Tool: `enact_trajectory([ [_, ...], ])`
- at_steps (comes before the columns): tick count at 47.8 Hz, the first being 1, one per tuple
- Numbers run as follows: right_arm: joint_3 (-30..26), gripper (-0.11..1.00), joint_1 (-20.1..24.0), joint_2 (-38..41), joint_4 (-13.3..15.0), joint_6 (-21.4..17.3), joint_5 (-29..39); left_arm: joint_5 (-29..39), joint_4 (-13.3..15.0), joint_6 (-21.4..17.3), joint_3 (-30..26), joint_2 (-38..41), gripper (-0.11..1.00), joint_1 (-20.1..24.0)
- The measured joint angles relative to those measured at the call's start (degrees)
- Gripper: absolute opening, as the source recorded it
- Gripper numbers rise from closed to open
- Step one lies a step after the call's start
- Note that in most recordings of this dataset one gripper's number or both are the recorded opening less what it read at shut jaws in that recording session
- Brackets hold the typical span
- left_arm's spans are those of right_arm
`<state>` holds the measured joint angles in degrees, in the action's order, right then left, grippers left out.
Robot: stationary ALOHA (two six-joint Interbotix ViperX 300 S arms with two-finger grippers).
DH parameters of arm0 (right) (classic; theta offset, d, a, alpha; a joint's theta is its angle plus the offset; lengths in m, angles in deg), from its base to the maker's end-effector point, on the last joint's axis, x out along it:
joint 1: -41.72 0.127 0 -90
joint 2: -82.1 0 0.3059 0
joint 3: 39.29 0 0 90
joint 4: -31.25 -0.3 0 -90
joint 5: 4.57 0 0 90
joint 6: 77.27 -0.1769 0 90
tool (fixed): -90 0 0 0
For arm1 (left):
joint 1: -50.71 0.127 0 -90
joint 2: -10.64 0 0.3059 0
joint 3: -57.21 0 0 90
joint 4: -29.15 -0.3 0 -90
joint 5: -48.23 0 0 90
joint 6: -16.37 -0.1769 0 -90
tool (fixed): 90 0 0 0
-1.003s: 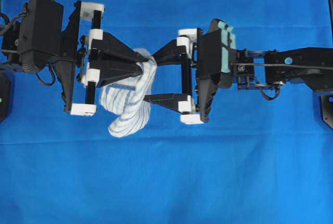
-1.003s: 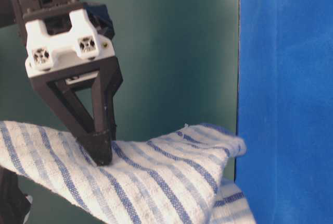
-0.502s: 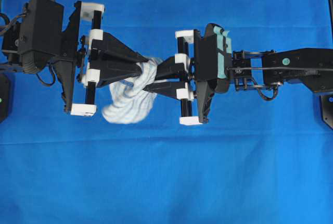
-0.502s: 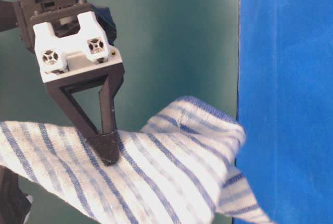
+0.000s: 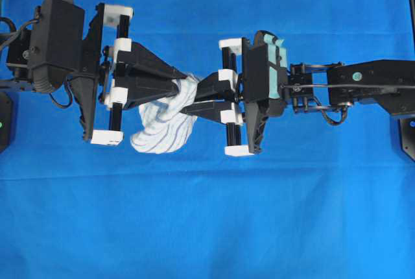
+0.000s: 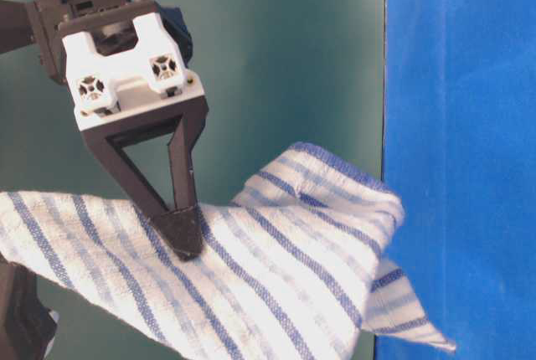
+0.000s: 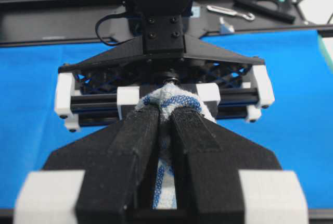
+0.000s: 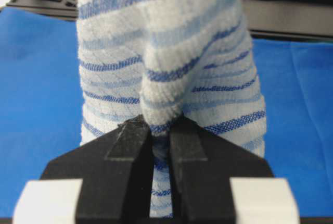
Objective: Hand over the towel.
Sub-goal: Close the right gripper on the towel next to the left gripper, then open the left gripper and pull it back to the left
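The towel (image 5: 162, 126), white with thin blue stripes, hangs bunched between both grippers above the middle of the table. My left gripper (image 5: 179, 83) comes from the left and is shut on the towel's upper end. My right gripper (image 5: 193, 97) comes from the right and is shut on the same bunch, its tips almost touching the left ones. In the left wrist view the towel (image 7: 169, 99) is pinched in the left gripper (image 7: 165, 112). The right wrist view shows the towel (image 8: 166, 52) filling the frame above the shut right gripper (image 8: 160, 127). At table level a black finger (image 6: 186, 230) presses the towel (image 6: 276, 268).
The blue table cover (image 5: 259, 214) spreads under both arms. Dark frame rails and a few small tools (image 7: 229, 11) lie beyond the table's far edge. A green wall (image 6: 285, 59) stands behind the towel at table level.
My right gripper has closed from wide open onto the towel. The towel has bunched up between the two grippers. The left gripper stayed shut and tilted slightly.
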<state>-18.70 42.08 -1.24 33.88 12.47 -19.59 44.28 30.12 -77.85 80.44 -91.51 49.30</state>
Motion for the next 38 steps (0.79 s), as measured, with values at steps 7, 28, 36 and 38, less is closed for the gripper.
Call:
enact_trajectory([
  [7, 0.6, 0.08, -0.1, -0.6, 0.0, -0.1, 0.1, 0.0, 0.0, 0.2, 0.0, 0.0, 0.06, 0.0],
  [28, 3.6, 0.08, 0.3, -4.3, 0.0, -0.2, 0.0, 0.1, 0.0, 1.1, 6.4, -9.8, 0.94, 0.0],
  [36, 5.3, 0.08, 0.4, -6.1, 0.0, -0.2, 0.0, 1.1, -0.1, 1.1, 10.8, -18.7, 0.93, 0.0],
  [38, 5.5, 0.08, 0.4, -6.3, 0.0, -0.2, 0.1, 1.1, -0.1, 1.1, 11.8, -20.4, 0.93, 0.0],
])
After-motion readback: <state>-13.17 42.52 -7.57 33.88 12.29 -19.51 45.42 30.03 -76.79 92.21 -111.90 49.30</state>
